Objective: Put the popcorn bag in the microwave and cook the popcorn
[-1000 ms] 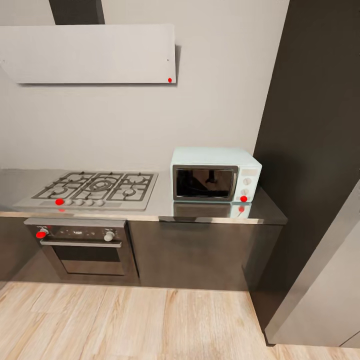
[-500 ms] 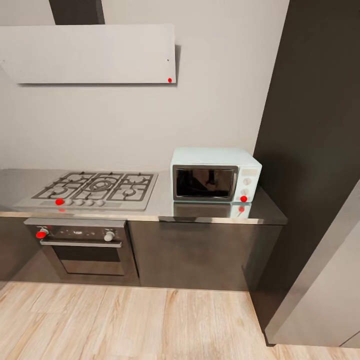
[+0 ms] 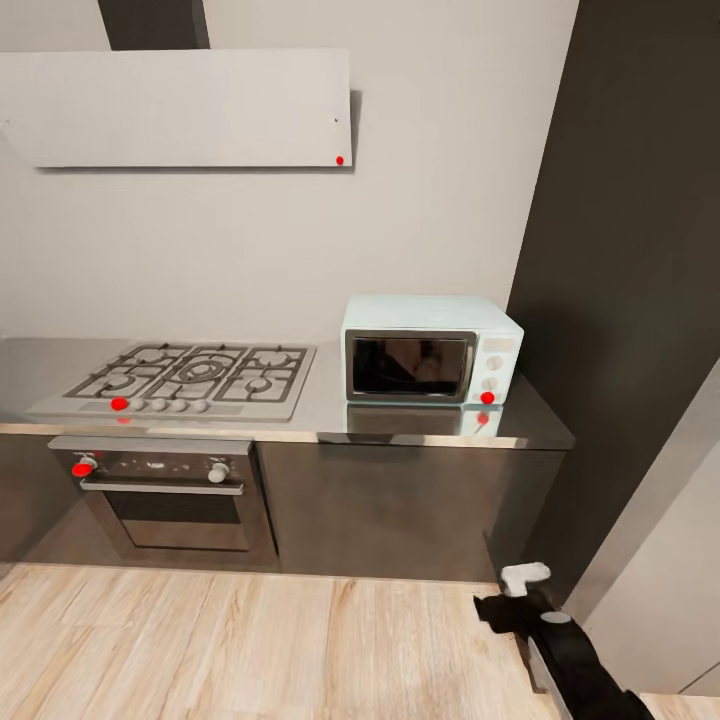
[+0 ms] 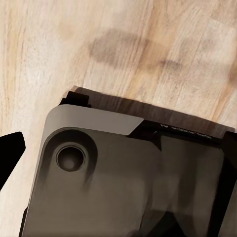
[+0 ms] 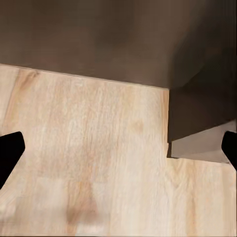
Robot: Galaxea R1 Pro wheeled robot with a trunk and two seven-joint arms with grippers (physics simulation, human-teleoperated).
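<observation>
- The microwave (image 3: 432, 348) stands on the countertop (image 3: 420, 428), at its right end, hard by a tall dark cabinet (image 3: 630, 250); its dark glass door is closed, and something dim shows behind the glass, too faint to name.
- Its white control panel with two knobs sits at the right of the door, with a red dot (image 3: 487, 397) at the lower corner.
- The right gripper (image 3: 510, 595) hangs low in the head view, well below and a little to the right of the microwave, over the wooden floor (image 3: 250, 650) just in front of the cabinet base.
- In the right wrist view two dark fingertips (image 5: 10, 150) stand at opposite edges of the picture, wide apart, with bare floor and the dark cabinet foot between them; nothing is held.
- The left gripper's two dark fingertips show at opposite edges of the left wrist view, above the robot's grey base (image 4: 123, 182) and the floor; its fingers are wide apart.
- Far from the right gripper, up and to its left, a gas hob (image 3: 185, 378) lies in the countertop, with a built-in oven (image 3: 165, 495) under it and a pale hood (image 3: 175, 108) on the wall above.
</observation>
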